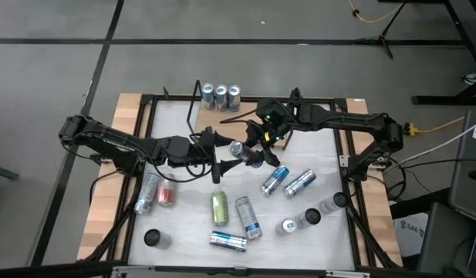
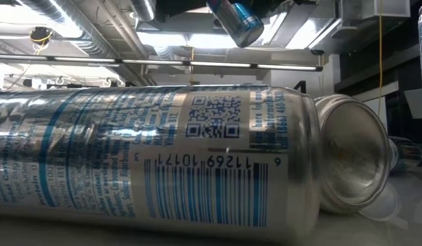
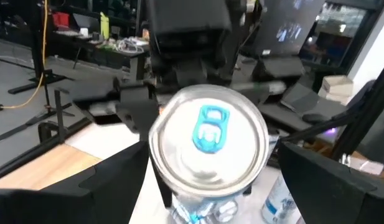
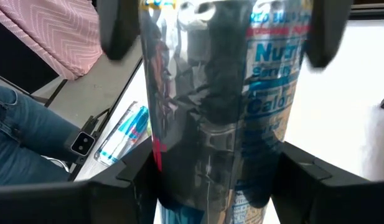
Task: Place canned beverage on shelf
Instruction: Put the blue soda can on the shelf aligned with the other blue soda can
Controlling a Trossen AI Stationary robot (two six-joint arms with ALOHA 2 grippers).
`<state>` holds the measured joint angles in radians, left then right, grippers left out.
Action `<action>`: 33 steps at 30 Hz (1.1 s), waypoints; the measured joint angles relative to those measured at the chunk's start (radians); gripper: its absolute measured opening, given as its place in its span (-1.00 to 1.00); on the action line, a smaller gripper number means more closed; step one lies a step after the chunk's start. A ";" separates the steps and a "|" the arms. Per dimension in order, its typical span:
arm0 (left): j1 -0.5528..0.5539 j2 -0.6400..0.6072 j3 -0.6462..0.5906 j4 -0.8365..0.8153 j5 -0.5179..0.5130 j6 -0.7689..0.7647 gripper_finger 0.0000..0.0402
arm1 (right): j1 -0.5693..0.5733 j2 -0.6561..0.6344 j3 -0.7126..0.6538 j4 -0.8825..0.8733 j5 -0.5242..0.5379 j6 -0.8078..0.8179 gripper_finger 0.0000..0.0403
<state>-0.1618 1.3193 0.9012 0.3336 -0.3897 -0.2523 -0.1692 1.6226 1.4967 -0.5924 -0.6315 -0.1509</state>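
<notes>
Mid-carry: my right gripper (image 1: 251, 154) clamps silver-blue can (image 1: 242, 150) above table. My left gripper (image 1: 220, 137) beside it, fingers spread. Next: pass it to my left gripper, then carry to shelf (image 1: 193, 108), upright beside three cans (image 1: 221, 96).

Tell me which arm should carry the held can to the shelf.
Left. The right gripper is shut on the silver-and-blue can, lifted above the table, with the shelf holding three cans behind it. The left gripper is moving in at the can's top to take it over.

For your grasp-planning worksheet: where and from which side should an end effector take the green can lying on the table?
Grip the green can across its round body at mid-length, coming from straight above. It lies on its side, so its curved sides are open to fingers.
</notes>
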 joint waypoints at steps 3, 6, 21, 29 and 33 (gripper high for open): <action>0.003 0.037 0.000 0.026 0.015 -0.001 0.75 | 0.000 0.000 0.000 0.000 0.000 0.004 0.10; 0.003 0.054 0.000 0.040 0.006 -0.001 0.75 | 0.000 0.000 0.000 -0.001 0.000 0.016 0.10; 0.003 0.053 0.000 0.091 -0.025 0.052 0.62 | 0.000 0.000 0.000 -0.002 0.000 0.019 0.10; 0.003 0.053 0.000 0.090 -0.042 0.050 0.18 | 0.000 -0.001 0.000 -0.002 0.006 0.013 0.10; 0.003 0.053 0.000 0.090 -0.041 0.050 0.02 | 0.000 -0.002 0.000 -0.003 0.013 0.012 0.12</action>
<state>-0.1593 1.3720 0.9009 0.4235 -0.4309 -0.2027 -0.1688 1.6203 1.4963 -0.5949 -0.6189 -0.1390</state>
